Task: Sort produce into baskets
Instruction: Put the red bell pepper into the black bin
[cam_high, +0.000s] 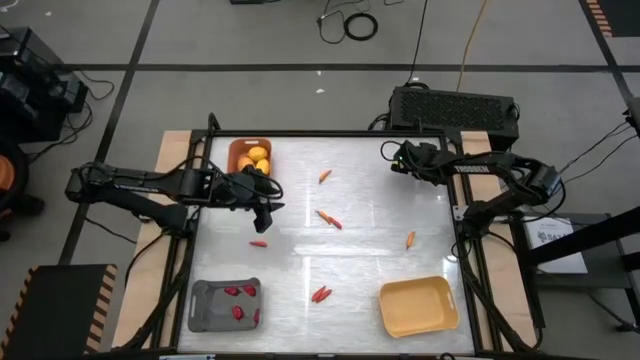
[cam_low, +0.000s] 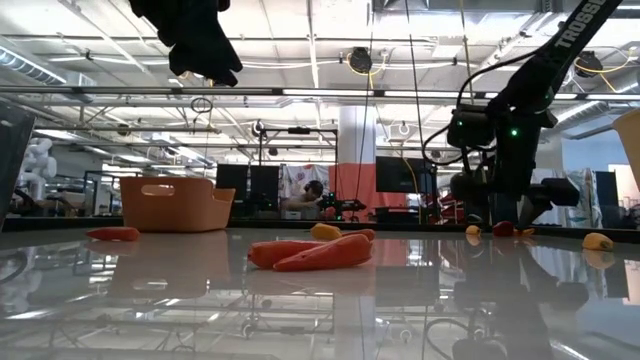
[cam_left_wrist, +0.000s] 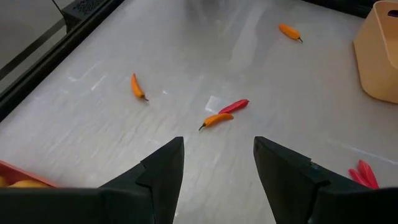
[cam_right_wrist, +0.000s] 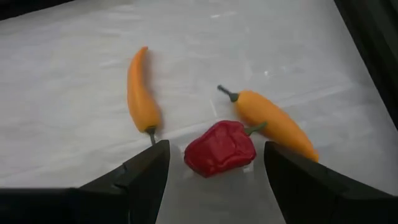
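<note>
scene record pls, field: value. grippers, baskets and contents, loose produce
left gripper: open, empty, above table beside orange basket
right gripper: open, empty, over a red pepper and two orange peppers at far right corner
orange basket: yellow fruits
grey basket: red pieces
yellow basket: nothing seen inside
loose produce: red and orange pieces scattered mid-table, e.g. a pair

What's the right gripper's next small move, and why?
Probably lower straight down and close on the small wrinkled red pepper. The right gripper hangs open with that pepper between its fingers, and two slim orange peppers lie just beyond. The grey plastic tray already holds red pieces.
</note>
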